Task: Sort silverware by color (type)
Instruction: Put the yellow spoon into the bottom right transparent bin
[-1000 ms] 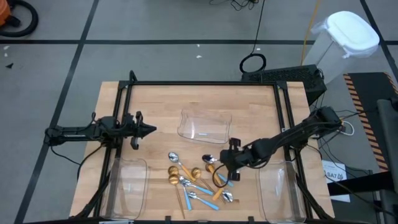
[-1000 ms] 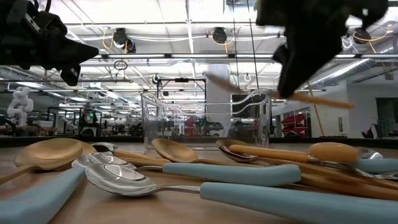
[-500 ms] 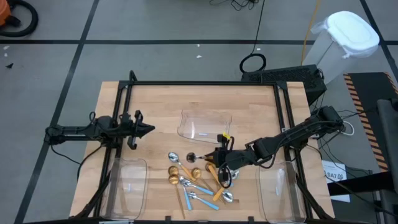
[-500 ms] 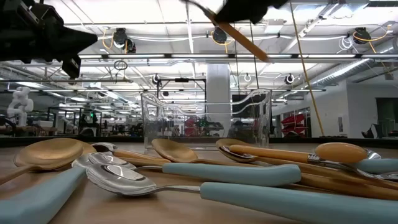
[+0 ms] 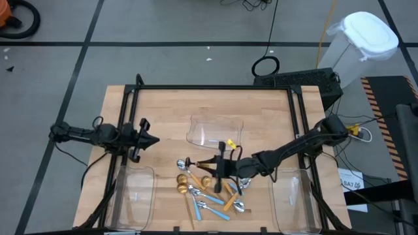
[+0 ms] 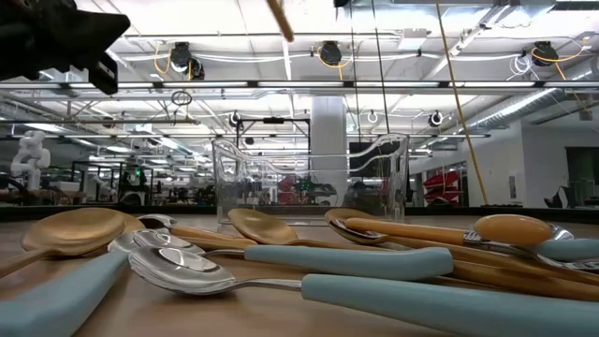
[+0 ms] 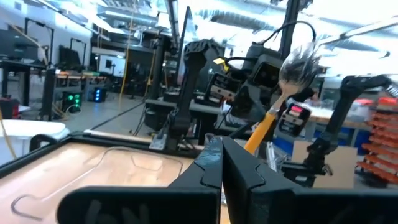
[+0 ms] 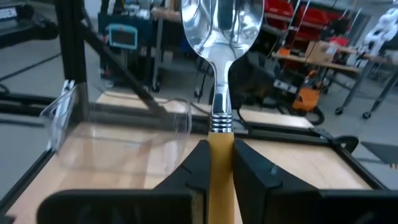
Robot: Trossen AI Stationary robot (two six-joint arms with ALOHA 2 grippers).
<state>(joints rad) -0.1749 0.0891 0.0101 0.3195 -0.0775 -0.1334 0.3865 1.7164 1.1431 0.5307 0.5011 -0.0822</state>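
My right gripper (image 5: 216, 165) hangs over the table's middle, above the spoon pile (image 5: 206, 188), and is shut on an orange-handled spoon (image 8: 219, 93). The spoon's silver bowl (image 5: 189, 162) points toward the table's left. In the left wrist view the spoon (image 7: 283, 93) slants with its bowl uppermost. A piece of the orange handle (image 6: 278, 19) shows at the top of the low view. The other spoons, with light-blue handles, orange handles or all gold, lie crossed over one another in the pile (image 6: 309, 257). My left gripper (image 5: 151, 139) waits shut near the left edge. My right gripper pinches the spoon's orange handle (image 8: 219, 152) between its two fingers (image 8: 198, 168), close to the ribbed silver neck. The spoon lies along the fingers, which point toward the table's left, and its bowl (image 8: 221, 25) reaches out past the fingertips. It is lifted clear of the pile, tilted bowl-up.
Three clear plastic trays stand on the wooden table: one at the far middle (image 5: 215, 130), one at the near left corner (image 5: 134, 189), one at the near right corner (image 5: 294, 192). A black frame (image 5: 212, 87) runs along the table's edges.
My right gripper has risen higher above the pile with the orange-handled spoon and moved toward the table's left, turning so that the bowl points left. In the low view the spoon has climbed almost out of the picture. My left gripper has lifted slightly.
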